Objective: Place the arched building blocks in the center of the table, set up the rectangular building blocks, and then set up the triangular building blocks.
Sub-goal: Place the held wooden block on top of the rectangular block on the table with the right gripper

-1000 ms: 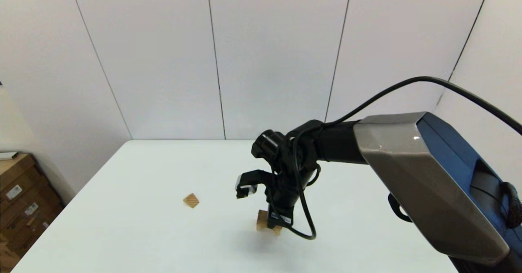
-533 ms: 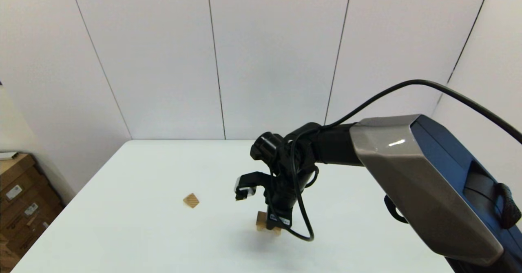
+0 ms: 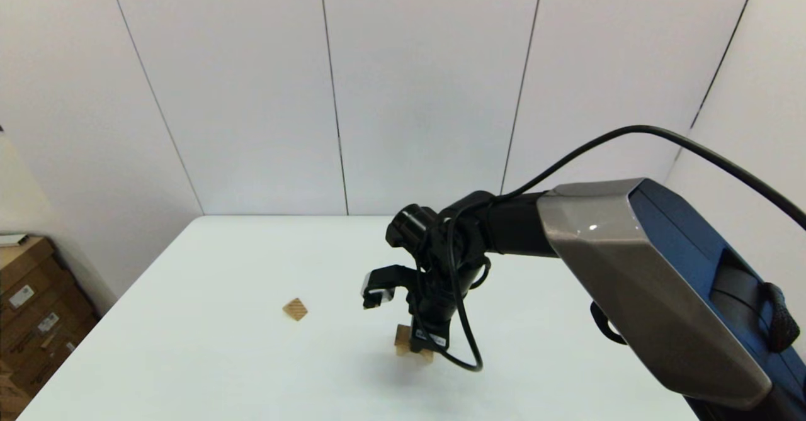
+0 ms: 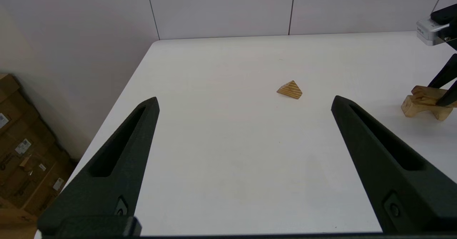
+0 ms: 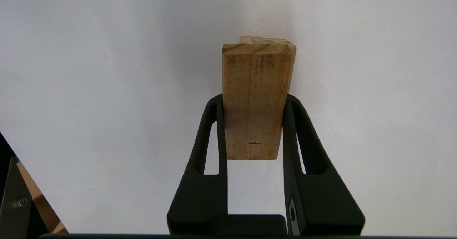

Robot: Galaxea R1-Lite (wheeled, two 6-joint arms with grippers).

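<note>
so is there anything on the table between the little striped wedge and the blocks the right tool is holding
No. In the left wrist view only bare white table lies between the triangular block and the plank on the arched block in the right tool.

Chunky light-tan arched wooden block [image 5: 267, 39]: in the right wrist view all but a sliver hidden under the thin flat tan wooden plank [image 5: 254, 99].
Plank-on-arch contact: cannot tell whether it rests or hangs just above.
Right gripper [image 3: 423, 345]: fingertips hidden behind wrist and cable in the head view.
Small striped tan wooden wedge [image 3: 295, 309]: too small there to read its shape.
Brown cardboard boxes [image 3: 31, 320]: cut by the frame edge.
</note>
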